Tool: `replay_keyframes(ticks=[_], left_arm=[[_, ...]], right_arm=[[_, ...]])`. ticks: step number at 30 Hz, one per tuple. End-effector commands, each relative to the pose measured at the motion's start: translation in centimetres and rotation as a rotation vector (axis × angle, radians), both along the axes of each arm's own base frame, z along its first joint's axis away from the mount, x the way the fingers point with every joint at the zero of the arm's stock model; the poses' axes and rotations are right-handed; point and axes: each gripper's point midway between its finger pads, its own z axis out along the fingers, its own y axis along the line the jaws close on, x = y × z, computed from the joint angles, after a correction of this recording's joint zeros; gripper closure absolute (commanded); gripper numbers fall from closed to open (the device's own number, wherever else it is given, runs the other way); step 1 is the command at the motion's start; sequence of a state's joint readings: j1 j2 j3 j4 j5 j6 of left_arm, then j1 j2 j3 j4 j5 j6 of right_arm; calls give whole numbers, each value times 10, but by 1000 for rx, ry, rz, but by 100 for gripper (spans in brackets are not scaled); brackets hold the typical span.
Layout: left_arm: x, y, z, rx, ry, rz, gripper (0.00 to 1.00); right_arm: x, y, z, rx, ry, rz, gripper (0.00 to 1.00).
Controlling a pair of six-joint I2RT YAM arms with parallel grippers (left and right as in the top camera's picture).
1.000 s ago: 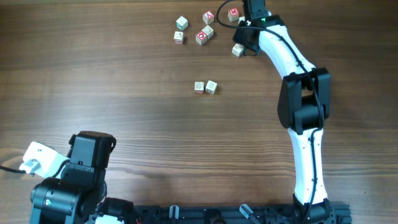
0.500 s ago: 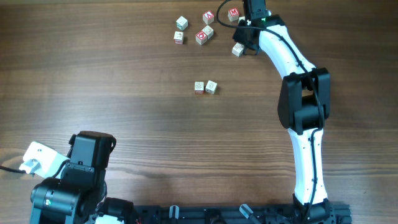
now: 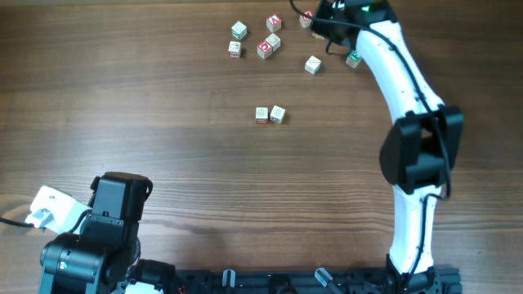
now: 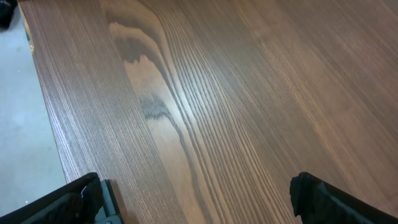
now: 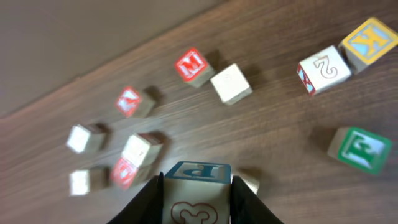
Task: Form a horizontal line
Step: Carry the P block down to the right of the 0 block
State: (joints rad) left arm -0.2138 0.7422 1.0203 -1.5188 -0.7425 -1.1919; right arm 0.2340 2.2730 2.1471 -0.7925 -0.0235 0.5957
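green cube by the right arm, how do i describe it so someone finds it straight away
Follow the white right arm to the far edge of the table, where small cubes lie scattered. The green cube sits on the wood right beside that arm, apart from the blue-lettered cube in the right tool. It alone shows a green face with a white letter.

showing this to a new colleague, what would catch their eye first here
The right gripper at the far edge of the table, clamped on a block with a blue P on top. Loose blocks lie around it, and a tidy pair sits side by side in the middle. The left gripper hangs open over bare wood.
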Motion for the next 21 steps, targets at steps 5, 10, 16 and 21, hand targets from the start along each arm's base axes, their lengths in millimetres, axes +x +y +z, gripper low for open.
replay_keyframes(ticks=[5,10,16,21], left_arm=[[-1,2,0,-3,-15,25,0],[-1,2,0,-2,-15,25,0],[-1,2,0,-2,-15,25,0],[-1,2,0,-3,-15,25,0]], right_arm=[[-51,7,-1,26,180,72,78],[-85,9,-16,-25,317,111,78],[-112,24,-35,-104,397,172,78],[-136,34,-67,-150,473,193,77]])
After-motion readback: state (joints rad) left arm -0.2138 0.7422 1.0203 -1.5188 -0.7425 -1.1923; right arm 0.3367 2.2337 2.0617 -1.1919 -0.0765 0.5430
